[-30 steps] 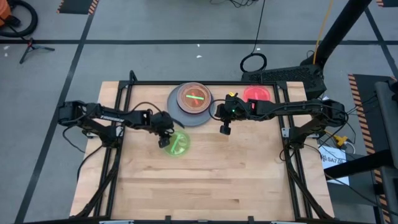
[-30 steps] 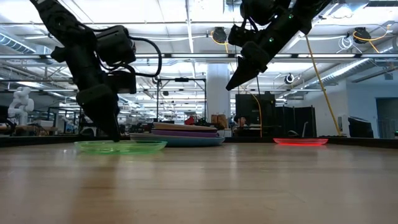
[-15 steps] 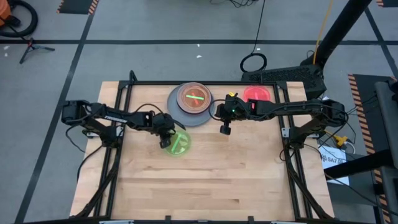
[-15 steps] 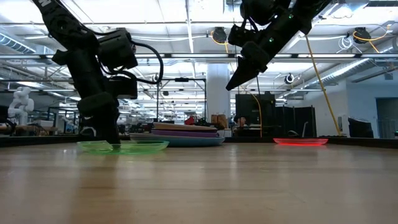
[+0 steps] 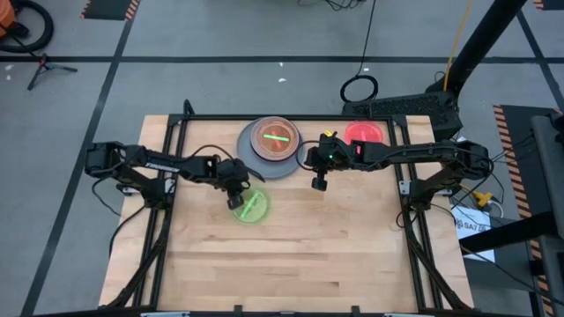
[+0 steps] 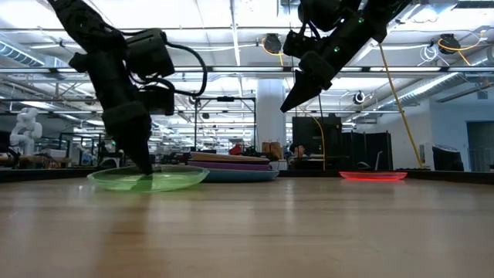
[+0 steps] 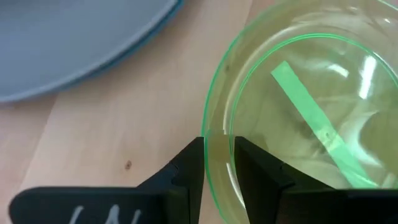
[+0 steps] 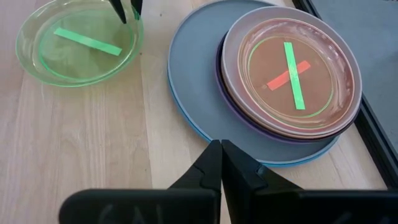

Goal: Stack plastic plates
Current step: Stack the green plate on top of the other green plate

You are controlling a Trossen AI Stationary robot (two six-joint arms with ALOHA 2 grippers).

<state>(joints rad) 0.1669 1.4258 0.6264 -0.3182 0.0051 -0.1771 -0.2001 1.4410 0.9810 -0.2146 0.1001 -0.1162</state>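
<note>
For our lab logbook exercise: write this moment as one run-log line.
left gripper: closing on green plate rim | right gripper: shut, empty, in the air right of stack | red plate: apart

You've got one loose translucent green plate (image 5: 251,207) on the table, left of centre. One pink-red plate (image 5: 366,134) sits alone at the far right.

One stack (image 5: 274,146) at far centre. From the right wrist view you can count its layers: one blue plate (image 8: 205,138) at the bottom showing only as a rim, one grey plate (image 8: 193,81) on it, one purple (image 8: 231,104) as an edge, one brown plate (image 8: 292,74) on top, with one small clear plate nested in it. Any others between them you can't tell.

Tape strips: one green strip (image 8: 87,41) in the loose plate, one green and one red crossed on the stack.

Two arms, two grippers: left gripper (image 5: 234,199), right gripper (image 5: 318,184).

One wooden table (image 5: 282,264).
</note>
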